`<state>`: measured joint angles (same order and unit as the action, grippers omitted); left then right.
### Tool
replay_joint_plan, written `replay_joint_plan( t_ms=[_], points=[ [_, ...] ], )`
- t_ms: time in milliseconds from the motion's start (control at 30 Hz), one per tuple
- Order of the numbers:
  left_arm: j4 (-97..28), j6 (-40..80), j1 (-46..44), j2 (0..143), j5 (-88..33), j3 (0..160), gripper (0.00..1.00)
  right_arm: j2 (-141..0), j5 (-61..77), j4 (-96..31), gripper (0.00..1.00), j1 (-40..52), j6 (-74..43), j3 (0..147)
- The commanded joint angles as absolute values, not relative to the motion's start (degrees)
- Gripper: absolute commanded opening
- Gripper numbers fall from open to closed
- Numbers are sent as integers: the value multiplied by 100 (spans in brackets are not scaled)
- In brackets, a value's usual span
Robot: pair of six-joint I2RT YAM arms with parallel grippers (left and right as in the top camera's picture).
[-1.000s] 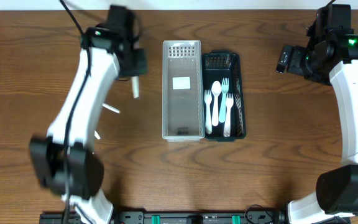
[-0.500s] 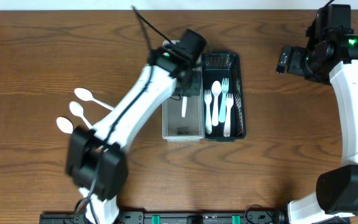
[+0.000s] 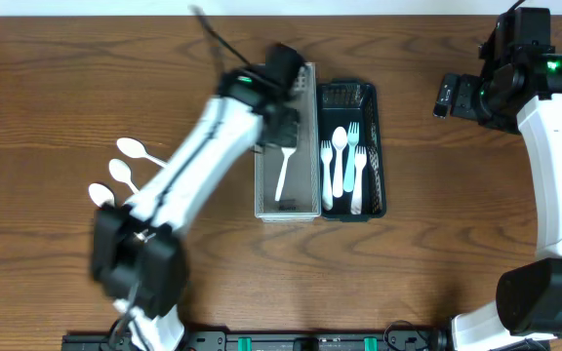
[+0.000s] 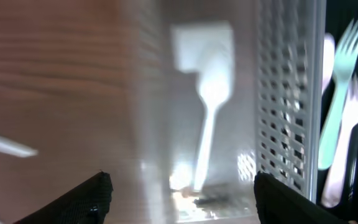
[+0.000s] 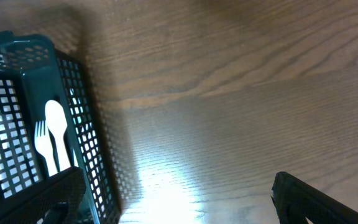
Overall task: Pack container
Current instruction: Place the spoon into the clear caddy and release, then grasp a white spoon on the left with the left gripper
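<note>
Across the whole overhead view runs a dark brown wooden table with strong grain; a glare patch shines on it in the right wrist view. At its middle stand 2 long baskets side by side, touching: a white basket and a green basket holding white and pale green cutlery. 1 white spoon lies inside the white basket, bowl toward the far end. Over it hangs the left gripper, jaws spread wide, grasping nothing. 3 loose spoons rest on the wood to the left. Well apart, the right gripper is spread wide too, empty
</note>
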<state>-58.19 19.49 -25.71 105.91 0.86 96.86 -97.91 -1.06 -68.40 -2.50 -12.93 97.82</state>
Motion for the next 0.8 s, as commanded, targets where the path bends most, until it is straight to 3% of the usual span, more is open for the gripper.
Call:
replay_joint_plan(
  t_ms=[0, 233, 333, 767],
  points=[
    [-5937, 2180, -1789, 9974, 458, 9876, 75, -9815, -150, -6862, 99, -309, -1210, 9771],
    [-6167, 3944, 139, 10108, 51, 9684, 76, -9815, -148, -6860, 99, -309, -1212, 9771],
    [-6160, 4276, 561, 10385, -246, 9564, 78, -9815, -148, -6858, 99, -309, -1214, 9771],
    [-5706, 3955, 851, 11972, -714, 9406, 80, -9815, -148, -6864, 99, -309, -1214, 9771]
  ],
)
